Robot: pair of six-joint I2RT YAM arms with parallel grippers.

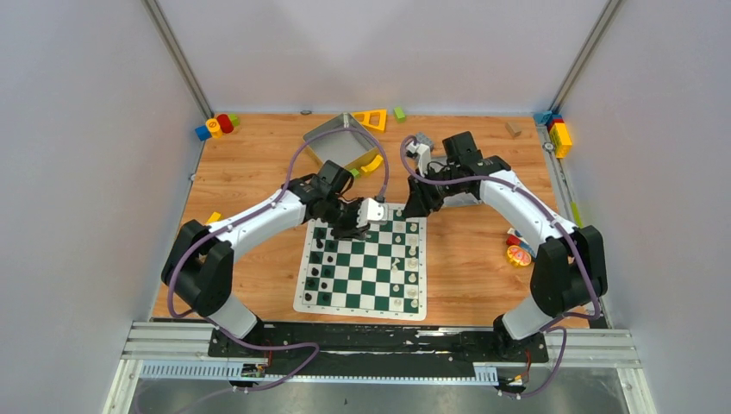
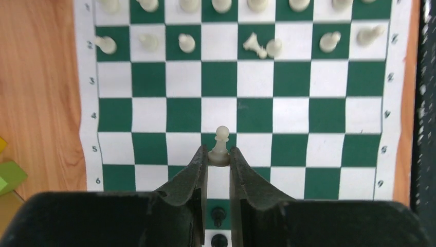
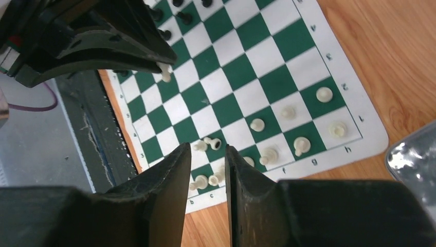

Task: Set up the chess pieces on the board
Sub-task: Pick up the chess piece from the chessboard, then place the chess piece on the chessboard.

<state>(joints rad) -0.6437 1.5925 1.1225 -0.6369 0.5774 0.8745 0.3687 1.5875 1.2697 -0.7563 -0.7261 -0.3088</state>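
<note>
- One white pawn (image 2: 221,146) is pinched low on its base by the tips of the left gripper (image 2: 219,154), over the middle of the board (image 2: 324,113) toward the black side. With so little of it held, it may twist or drop when carried toward the white rows.
- Two black pieces (image 2: 218,216) show right under the left gripper's fingers, and a low swing would likely knock them over.
- One white piece (image 2: 252,43) lies toppled against a standing pawn (image 2: 274,47) in the white pawn row. The free square seems to be just beside it, so setting the held pawn down there could scatter both.
- Both arms crowd the board's far edge. The right gripper (image 3: 206,149), jaws narrowly apart and empty, hovers above the white side and may clash with the left one crossing over.
</note>
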